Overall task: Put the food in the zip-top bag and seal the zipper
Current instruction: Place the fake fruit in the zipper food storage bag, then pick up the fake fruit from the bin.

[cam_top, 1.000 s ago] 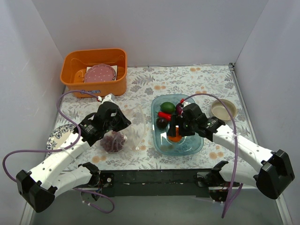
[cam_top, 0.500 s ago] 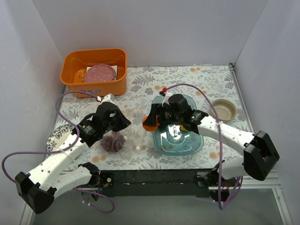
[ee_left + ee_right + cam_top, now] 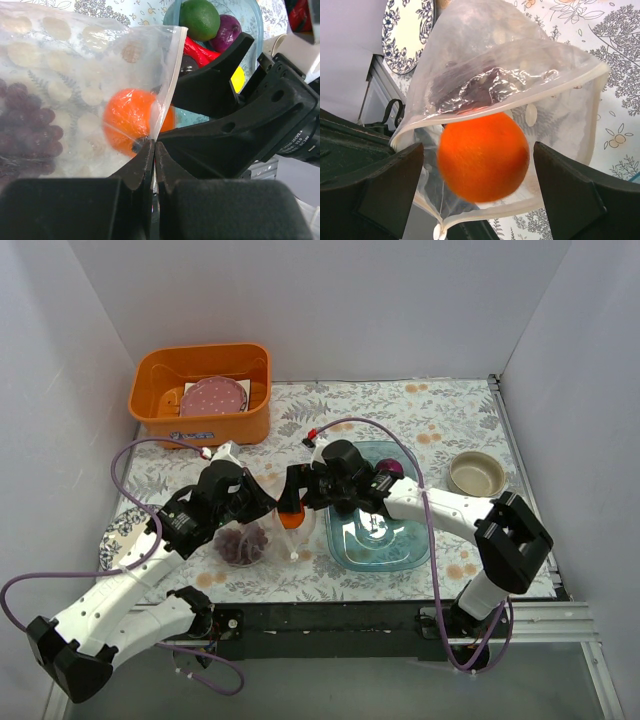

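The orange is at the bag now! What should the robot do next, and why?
Probably pull the right hand back toward the blue tray for another piece. Its fingers stand wide, clear of the orange, which is inside the zip-top bag. The left hand pinches the bag's edge, and a green fruit and red chili wait in the tray.

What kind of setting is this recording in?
Probably a lab test booth dressed as a kitchen table: plain white walls enclose a floral tablecloth, with toy produce in a blue tray and an orange bin.
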Robot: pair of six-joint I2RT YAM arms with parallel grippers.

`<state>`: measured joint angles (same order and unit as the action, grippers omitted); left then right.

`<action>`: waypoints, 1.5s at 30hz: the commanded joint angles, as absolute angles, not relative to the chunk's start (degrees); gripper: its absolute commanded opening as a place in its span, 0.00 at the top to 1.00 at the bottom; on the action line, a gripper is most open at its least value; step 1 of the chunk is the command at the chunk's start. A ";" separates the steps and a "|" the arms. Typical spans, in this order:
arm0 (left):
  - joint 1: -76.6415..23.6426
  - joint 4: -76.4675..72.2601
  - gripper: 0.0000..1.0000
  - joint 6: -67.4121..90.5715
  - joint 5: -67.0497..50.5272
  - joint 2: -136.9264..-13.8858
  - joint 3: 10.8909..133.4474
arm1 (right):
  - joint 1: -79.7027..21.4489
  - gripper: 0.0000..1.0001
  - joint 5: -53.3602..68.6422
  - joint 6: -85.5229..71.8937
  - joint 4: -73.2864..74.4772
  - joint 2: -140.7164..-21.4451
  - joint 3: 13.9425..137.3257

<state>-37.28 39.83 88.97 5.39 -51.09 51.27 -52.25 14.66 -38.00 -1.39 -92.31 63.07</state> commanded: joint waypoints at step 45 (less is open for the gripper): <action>-37.44 39.46 1.00 89.47 4.92 -50.80 51.85 | -36.21 0.06 -23.29 -39.29 31.12 -75.66 53.17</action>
<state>-37.28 40.21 89.36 5.85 -51.22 51.37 -37.06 -23.40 -37.78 32.95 -74.17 53.23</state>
